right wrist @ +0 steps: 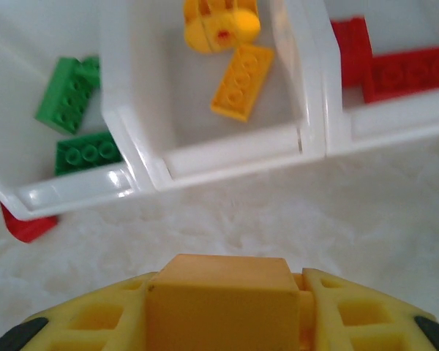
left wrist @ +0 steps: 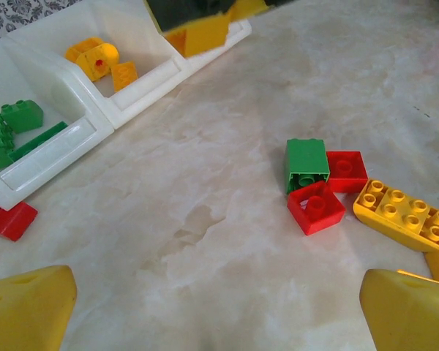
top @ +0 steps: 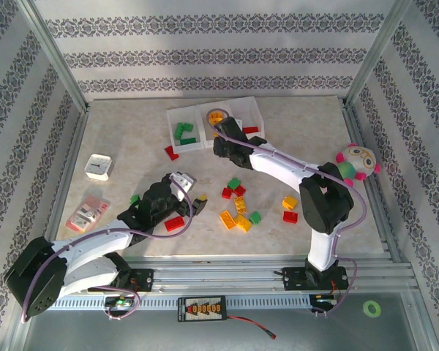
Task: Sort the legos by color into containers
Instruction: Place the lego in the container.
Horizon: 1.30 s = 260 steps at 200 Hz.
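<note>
Legos point(top: 238, 208): the main scatter lies loose on the table point(top: 132, 139) between the two arms, and a few are already binned. Right gripper point(top: 219, 133) is closed on one yellow-orange brick point(right wrist: 218, 300), fingers flanking its side faces, brick sitting square. Containers point(right wrist: 227, 150) are just ahead of and below that hand: yellow bin point(right wrist: 161, 88) dead ahead, green bin point(right wrist: 66, 194) to its left, red bin point(right wrist: 395, 121) to its right. A stray red brick point(right wrist: 25, 227) sits on the table outside the green bin's near corner. Left gripper point(left wrist: 219, 318) is wide open, holds nothing and hovers over the table. A green brick point(left wrist: 306, 164), two red bricks point(left wrist: 318, 208) and a yellow brick point(left wrist: 402, 212) sit ahead of it, slightly right. Handling, my read: light, rigid hard plastic with smooth sides, so a bit slippery. Pinch across two flat parallel sides, not studs or corners. Not fragile, so a short drop into a bin should be fine. Surface is flat, glossy, marble-look, so bricks will likely skid if nudged. Room: low bin walls and open table around. The plush toy point(top: 357, 164) is well off to the right of the right hand.
</note>
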Each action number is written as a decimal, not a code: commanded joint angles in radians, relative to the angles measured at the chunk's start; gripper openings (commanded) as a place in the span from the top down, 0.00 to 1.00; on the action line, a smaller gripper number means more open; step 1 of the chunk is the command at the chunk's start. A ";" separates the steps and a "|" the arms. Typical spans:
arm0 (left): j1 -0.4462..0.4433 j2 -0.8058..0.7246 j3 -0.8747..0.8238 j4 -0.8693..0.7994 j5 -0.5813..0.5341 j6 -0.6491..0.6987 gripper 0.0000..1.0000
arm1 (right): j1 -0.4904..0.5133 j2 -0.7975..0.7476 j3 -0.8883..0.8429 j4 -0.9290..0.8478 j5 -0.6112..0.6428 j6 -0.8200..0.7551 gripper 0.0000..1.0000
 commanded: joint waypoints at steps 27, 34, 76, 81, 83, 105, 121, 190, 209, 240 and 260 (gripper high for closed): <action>-0.015 0.022 0.000 0.074 -0.009 -0.017 0.01 | -0.024 0.110 0.191 0.085 0.026 -0.087 0.71; -0.015 0.026 0.001 0.073 -0.012 -0.020 0.01 | -0.033 0.140 0.226 0.089 0.013 -0.083 0.71; -0.013 0.029 -0.002 0.079 -0.031 -0.054 0.01 | -0.084 0.308 0.423 0.075 -0.043 -0.030 0.72; -0.014 0.032 -0.003 0.083 -0.032 -0.056 0.01 | -0.090 0.326 0.439 0.074 -0.044 -0.021 0.72; -0.013 0.033 -0.003 0.085 -0.031 -0.057 0.01 | -0.092 0.334 0.448 0.072 -0.045 -0.019 0.72; -0.013 0.052 -0.003 0.101 -0.025 -0.064 0.01 | -0.117 0.412 0.533 0.047 -0.082 0.019 0.72; -0.013 0.058 -0.001 0.107 -0.021 -0.069 0.01 | -0.125 0.456 0.570 0.041 -0.091 0.027 0.71; -0.014 0.027 -0.001 0.069 -0.044 -0.081 0.01 | -0.132 0.496 0.649 -0.002 -0.108 -0.034 0.44; -0.013 0.001 -0.004 0.050 -0.064 -0.095 0.01 | -0.131 0.446 0.628 -0.010 -0.111 -0.055 0.31; -0.013 -0.049 0.014 -0.036 -0.148 -0.169 0.01 | -0.118 0.321 0.520 0.017 -0.114 -0.112 0.24; -0.008 -0.075 0.072 -0.208 -0.293 -0.315 0.01 | -0.102 0.212 0.378 0.090 -0.138 -0.161 0.21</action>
